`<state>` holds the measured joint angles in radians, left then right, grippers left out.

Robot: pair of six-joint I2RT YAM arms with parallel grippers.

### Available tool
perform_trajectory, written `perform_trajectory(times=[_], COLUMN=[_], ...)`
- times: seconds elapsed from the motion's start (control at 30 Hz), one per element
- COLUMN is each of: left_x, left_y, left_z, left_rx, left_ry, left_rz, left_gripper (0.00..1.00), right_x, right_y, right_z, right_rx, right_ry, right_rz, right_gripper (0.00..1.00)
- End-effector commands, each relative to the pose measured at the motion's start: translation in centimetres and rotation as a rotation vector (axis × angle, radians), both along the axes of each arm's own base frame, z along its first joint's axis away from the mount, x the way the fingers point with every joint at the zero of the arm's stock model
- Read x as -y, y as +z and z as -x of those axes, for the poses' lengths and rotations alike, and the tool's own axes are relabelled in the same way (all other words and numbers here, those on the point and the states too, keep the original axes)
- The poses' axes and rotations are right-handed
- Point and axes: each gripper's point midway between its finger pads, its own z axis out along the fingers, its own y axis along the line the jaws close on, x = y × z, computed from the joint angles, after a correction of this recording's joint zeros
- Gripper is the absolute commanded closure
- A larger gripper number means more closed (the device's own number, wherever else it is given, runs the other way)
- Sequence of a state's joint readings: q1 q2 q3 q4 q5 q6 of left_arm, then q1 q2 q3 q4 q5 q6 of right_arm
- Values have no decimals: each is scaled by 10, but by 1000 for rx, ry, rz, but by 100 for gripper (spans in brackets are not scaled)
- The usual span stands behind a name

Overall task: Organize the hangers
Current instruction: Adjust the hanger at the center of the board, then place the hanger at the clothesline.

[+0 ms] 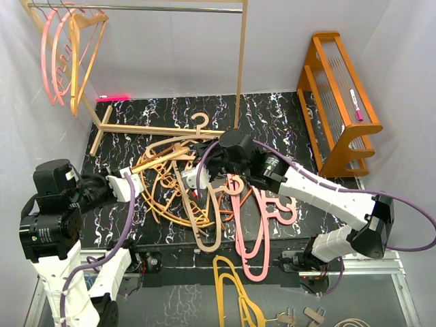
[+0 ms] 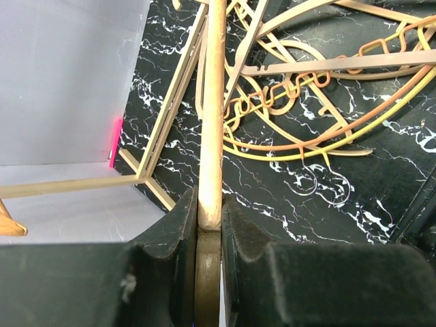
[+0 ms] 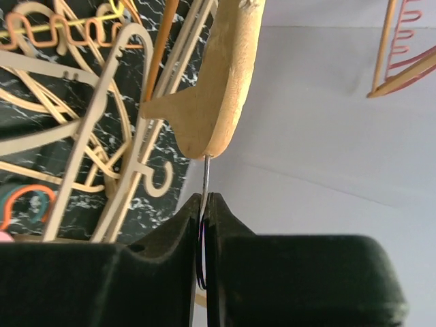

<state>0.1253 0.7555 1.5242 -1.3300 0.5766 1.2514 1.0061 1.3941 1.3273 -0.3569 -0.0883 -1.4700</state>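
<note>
From above, the hangers [image 1: 178, 187] lie tangled in a heap in the middle of the black mat [image 1: 272, 116], with a few more hung on the rail [image 1: 136, 8]. They look light, thin and stiff, so expect them to snag on one another, and no writing can be read anywhere. In the left wrist view, your left gripper [image 2: 210, 204] is pressed onto the pale arm of a wooden hanger [image 2: 212, 102], a sound hold on a rigid bar. In the right wrist view, your right gripper [image 3: 204, 204] pinches the wire hook [image 3: 204, 178] below a wooden shoulder [image 3: 221, 88]; the hook is slick and narrow and will probably swivel.
</note>
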Motion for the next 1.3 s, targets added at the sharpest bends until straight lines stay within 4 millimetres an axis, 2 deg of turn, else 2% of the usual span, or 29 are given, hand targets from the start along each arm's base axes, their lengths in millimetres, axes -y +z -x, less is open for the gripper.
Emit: perform_trajectory(times=[0.0,0.03,0.07,0.1,0.13,0.17,0.27,0.37,0.4,0.43,0.5,0.57,0.63,0.8,0.93,1.0,1.13,1.27], left_x=[7,7,8,8,8,9,10,10,10,11,9,6,0,-7,-42,-50,-45,-40], left_y=[30,33,35,37,38,41,47,49,47,45,43,45,55,73,99,112,132,140], left_z=[-18,-19,-19,-19,-20,-20,-19,-17,-16,-14,-13,-15,-20,-23,-38,-40,-49,-67], left_rx=[131,137,143,147,150,158,187,178,164,156,146,140,162,211,344,402,426,426], left_ry=[-19,-15,-12,-7,3,9,39,71,82,88,125,184,272,385,612,658,646,618], left_rz=[44,53,62,72,90,103,148,196,209,219,254,314,399,546,672,743,882,999], left_gripper=[100,100,100,100,100,100,100,100,100,100,100,100,100,100,100,100,100,100], right_x=[-7,-8,-10,-11,-13,-15,-12,5,16,33,67,97,105,96,98,101,104,109], right_y=[7,9,14,20,27,37,73,115,134,153,187,206,205,178,154,140,112,102], right_z=[39,41,42,43,42,40,25,5,-2,-13,-22,-29,-27,-12,-12,-11,-6,-4], right_rx=[-277,-317,-349,-377,-407,-437,-489,-511,-519,-524,-566,-613,-659,-766,-837,-865,-917,-937], right_ry=[99,102,109,109,98,84,26,-4,-10,-21,-42,-65,-70,-41,-87,-106,-121,-143], right_rz=[-83,-104,-128,-159,-201,-251,-418,-608,-701,-796,-1017,-1217,-1254,-1170,-1184,-1203,-1226,-1240], right_gripper=[77,71,60,37,8,2,1,1,1,1,1,1,1,1,1,1,1,1])
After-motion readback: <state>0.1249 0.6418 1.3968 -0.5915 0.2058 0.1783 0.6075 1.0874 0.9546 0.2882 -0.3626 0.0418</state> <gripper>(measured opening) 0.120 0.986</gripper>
